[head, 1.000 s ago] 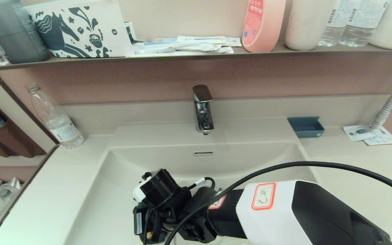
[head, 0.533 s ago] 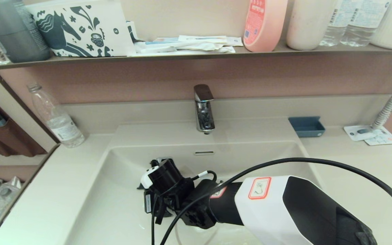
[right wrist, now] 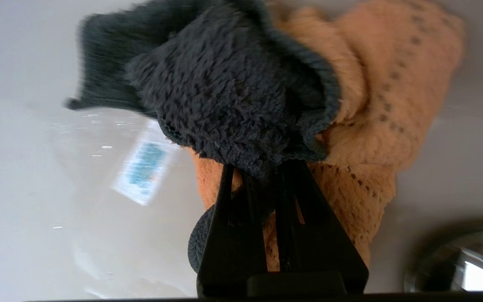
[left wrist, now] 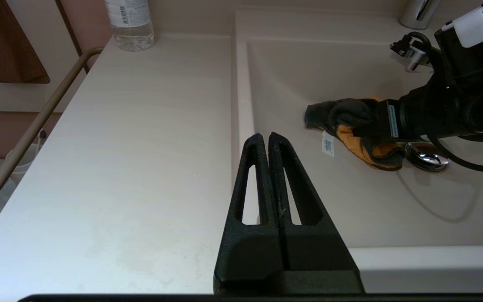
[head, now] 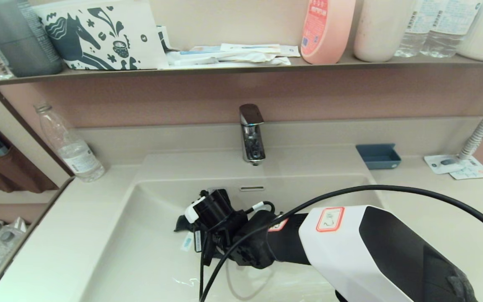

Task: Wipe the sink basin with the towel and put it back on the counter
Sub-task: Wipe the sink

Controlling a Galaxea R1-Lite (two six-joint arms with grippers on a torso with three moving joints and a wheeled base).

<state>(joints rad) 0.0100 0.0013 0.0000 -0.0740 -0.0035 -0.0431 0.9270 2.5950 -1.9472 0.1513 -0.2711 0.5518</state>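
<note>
Low in the centre of the head view, the right gripper [right wrist: 262,176] pinches the small fluffy towel, dark grey on one face and orange-tan on the other [left wrist: 356,134], and presses it on the floor of the large cream-white rectangular sink basin [head: 140,251], just beside the round chrome drain plug [left wrist: 426,157]. I judge the wiping step is in hand; the next move calls for more passes across the floor, then a lift over the rim to the smooth pale cream bench [head: 434,197]. At the bottom centre of the left wrist view, the left gripper [left wrist: 268,140] hovers over the bench, its fingers pressed together. A wet sheen shows on the basin floor. A chrome tap [head: 251,134] stands behind, and a clear plastic bottle [head: 71,147] at the left
</note>
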